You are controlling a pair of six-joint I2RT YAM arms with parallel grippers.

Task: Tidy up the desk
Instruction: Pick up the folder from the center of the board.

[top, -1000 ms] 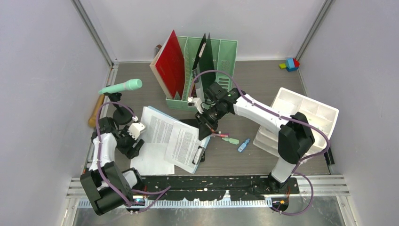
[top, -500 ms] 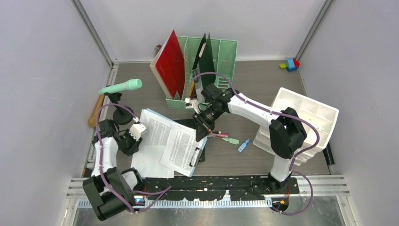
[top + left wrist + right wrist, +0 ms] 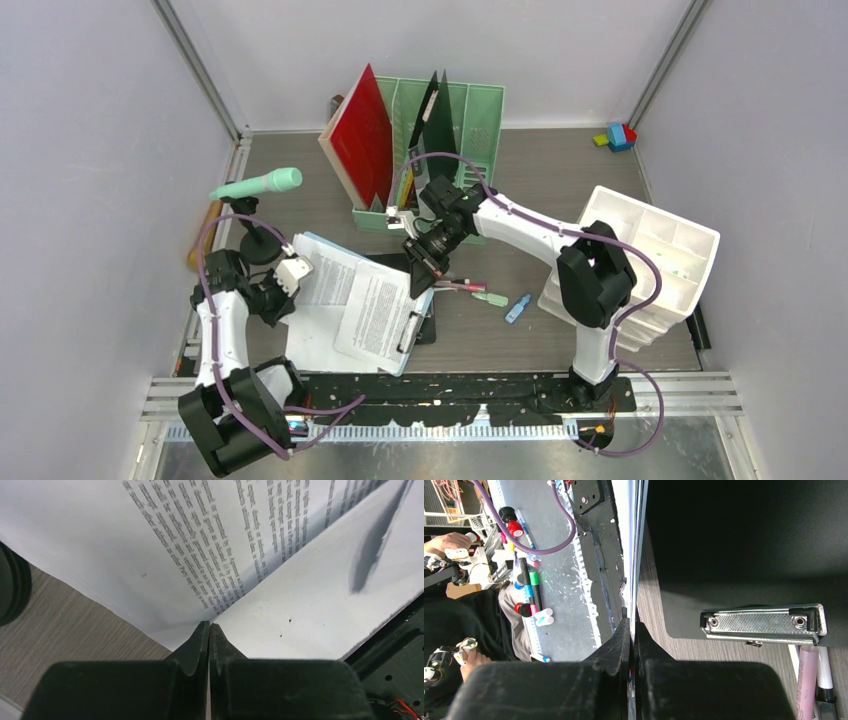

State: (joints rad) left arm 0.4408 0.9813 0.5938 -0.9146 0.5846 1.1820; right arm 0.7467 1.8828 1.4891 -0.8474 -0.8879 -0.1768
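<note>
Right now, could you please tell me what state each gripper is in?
Left gripper: jaws closed on the plain sheet's edge.
Right gripper: jaws closed on the paper stack's thin edge.

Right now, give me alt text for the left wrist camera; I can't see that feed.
The left gripper is closed on the edge of a plain sheet, which lies over a printed sheet beneath. Wood-grain desk shows at left, a black plate at lower right.

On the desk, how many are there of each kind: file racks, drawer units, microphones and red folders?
File rack: 1
Drawer unit: 1
Microphone: 1
Red folder: 1
Total: 4
</note>
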